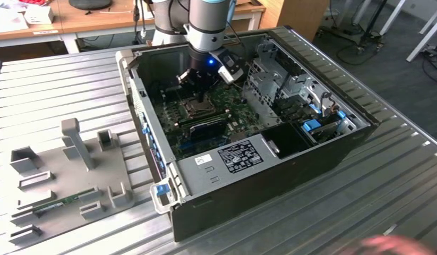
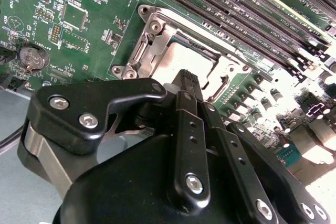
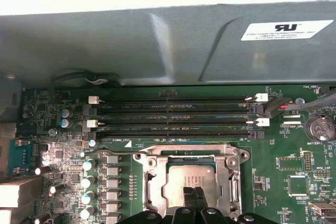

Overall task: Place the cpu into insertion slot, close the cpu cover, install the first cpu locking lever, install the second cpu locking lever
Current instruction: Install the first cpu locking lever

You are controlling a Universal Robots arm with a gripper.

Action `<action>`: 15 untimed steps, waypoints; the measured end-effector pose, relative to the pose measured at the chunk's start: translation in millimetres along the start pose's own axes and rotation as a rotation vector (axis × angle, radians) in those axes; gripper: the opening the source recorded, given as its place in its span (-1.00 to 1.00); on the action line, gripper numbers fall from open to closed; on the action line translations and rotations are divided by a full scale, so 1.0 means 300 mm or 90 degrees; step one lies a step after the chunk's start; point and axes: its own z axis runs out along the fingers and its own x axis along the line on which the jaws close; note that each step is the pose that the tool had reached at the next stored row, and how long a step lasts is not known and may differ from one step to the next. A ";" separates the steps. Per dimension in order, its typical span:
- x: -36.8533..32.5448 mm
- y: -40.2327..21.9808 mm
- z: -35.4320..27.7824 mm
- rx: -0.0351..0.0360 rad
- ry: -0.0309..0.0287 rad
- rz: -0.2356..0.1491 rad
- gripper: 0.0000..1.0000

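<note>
Gripper (image 3: 194, 192) is seen with its fingers pressed together and nothing clamped between them. In both wrist views the tips are placed directly over the cpu (image 3: 184, 179), near one edge of its metal top; contact cannot be confirmed. The cpu is seated flat in the insertion slot (image 3: 178, 167) on the green motherboard (image 3: 273, 182). The cpu cover (image 3: 227, 179) is seen lying down around the chip, with the metal top exposed through its window. One lever can be made out, lying flat along the socket frame.

The long black memory slots (image 3: 173, 116) are located just beside the socket, on the side away from the fingers.

In the exterior view the arm is lowered into the open computer case (image 1: 275, 180), which is laid on its side on the ribbed metal table (image 1: 55, 85). A grey fixture plate (image 1: 69, 175) is set on the table toward the exterior view's left, well apart from the case.
</note>
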 end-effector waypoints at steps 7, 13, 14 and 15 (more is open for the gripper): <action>-0.001 0.000 0.000 0.0000 0.0000 0.000 -0.80; 0.014 0.000 0.000 0.0000 -0.0006 0.000 -0.80; 0.021 -0.001 0.001 0.0000 -0.0007 0.000 -0.80; 0.028 -0.001 0.001 0.0000 -0.0008 0.000 -0.80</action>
